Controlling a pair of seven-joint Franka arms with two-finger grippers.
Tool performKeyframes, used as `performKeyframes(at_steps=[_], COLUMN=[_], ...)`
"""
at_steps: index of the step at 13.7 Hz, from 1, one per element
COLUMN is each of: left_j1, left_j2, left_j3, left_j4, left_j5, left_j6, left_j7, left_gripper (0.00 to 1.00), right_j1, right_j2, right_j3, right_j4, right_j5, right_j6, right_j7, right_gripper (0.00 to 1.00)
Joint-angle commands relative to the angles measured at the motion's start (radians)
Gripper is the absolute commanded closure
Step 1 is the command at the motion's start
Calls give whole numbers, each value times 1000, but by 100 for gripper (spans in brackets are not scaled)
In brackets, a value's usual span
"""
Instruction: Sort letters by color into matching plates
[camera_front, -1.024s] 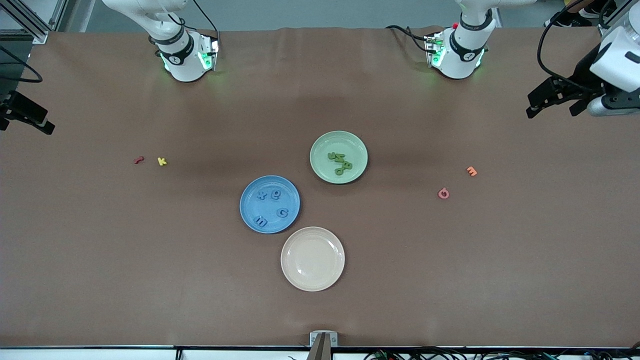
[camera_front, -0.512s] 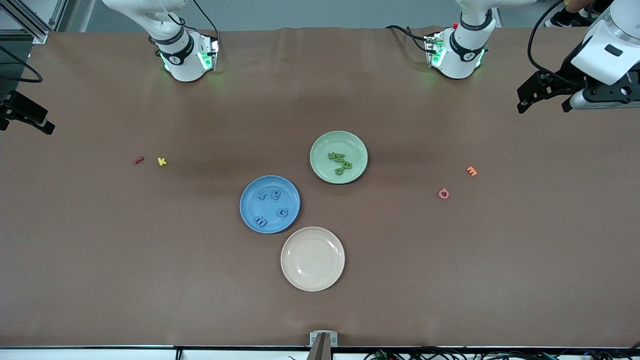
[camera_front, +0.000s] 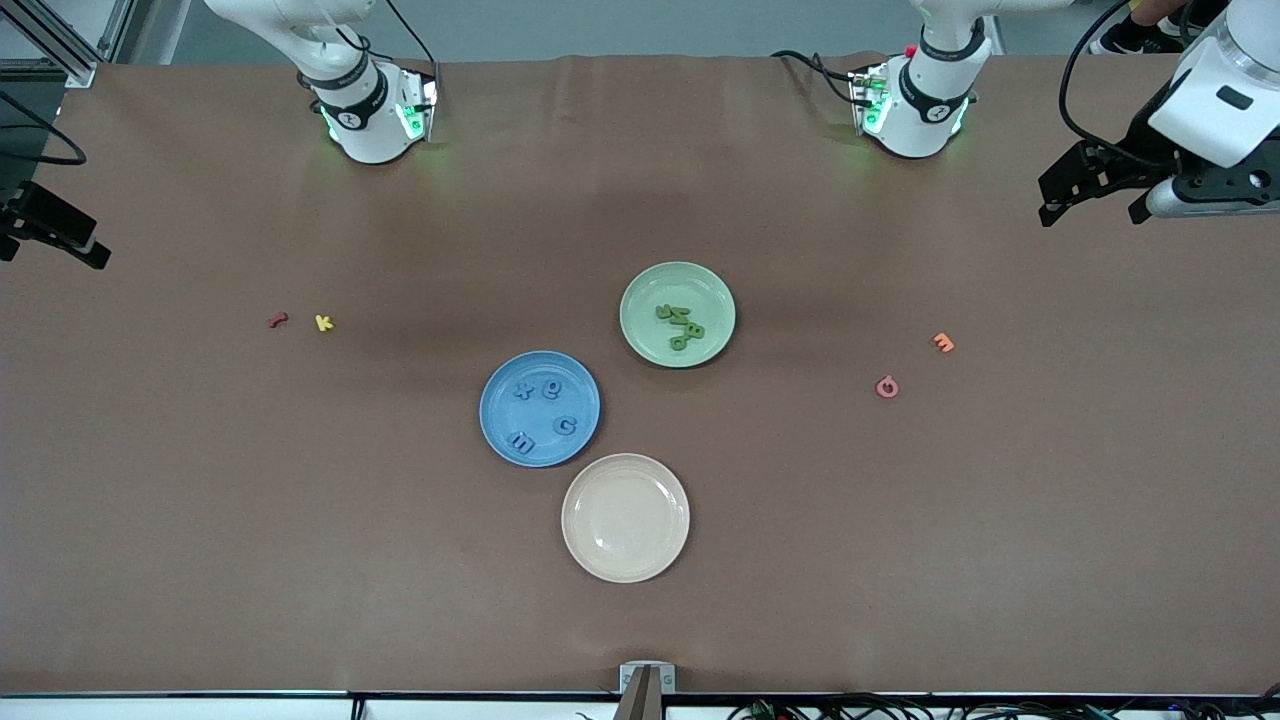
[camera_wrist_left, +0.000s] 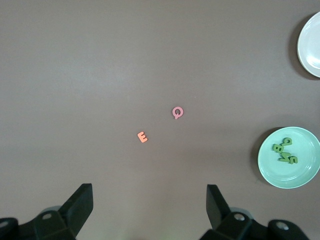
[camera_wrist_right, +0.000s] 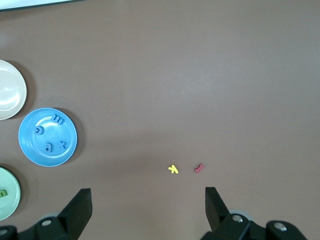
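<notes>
The blue plate (camera_front: 500, 410) holds several blue letters (camera_front: 551, 390) spread apart. The pale green plate (camera_front: 650, 295), farther from the camera, holds several dark green letters (camera_front: 681, 325) bunched together. My left gripper (camera_front: 1095, 205) is open and empty, high over bare table at the left arm's end. In the left wrist view (camera_wrist_left: 150, 200) the green plate (camera_wrist_left: 305, 175) and its letters (camera_wrist_left: 285, 151) show. My right gripper (camera_wrist_right: 147, 200) is open and empty, waiting high over the right arm's end (camera_front: 55, 240). The blue plate (camera_wrist_right: 30, 150) shows in its view.
An empty beige plate (camera_front: 625, 517) lies beside the blue plate, nearer the camera. An orange letter (camera_front: 942, 343) and a pink letter (camera_front: 886, 387) lie toward the left arm's end. A yellow letter (camera_front: 323, 322) and a red letter (camera_front: 278, 320) lie toward the right arm's end.
My left hand has turned and shifted a little over the left arm's end of the table. The right arm, the plates and the letters have not moved.
</notes>
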Motion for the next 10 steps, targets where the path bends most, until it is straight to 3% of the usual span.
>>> performKeyframes(at_steps=[1, 10], left_j1=[1, 6], left_j2=[7, 21], left_j3=[1, 7], left_j4=[28, 66], left_j5=[16, 16], left_j6=[-23, -52], left_j7=[12, 14], left_gripper=[0, 0], right_j1=[-10, -13], right_j2=[2, 2], right_j3=[9, 9], right_j4=[13, 15], right_j5=[-9, -9], right_j6=[-9, -4], right_j7=[-14, -71], right_gripper=[0, 0])
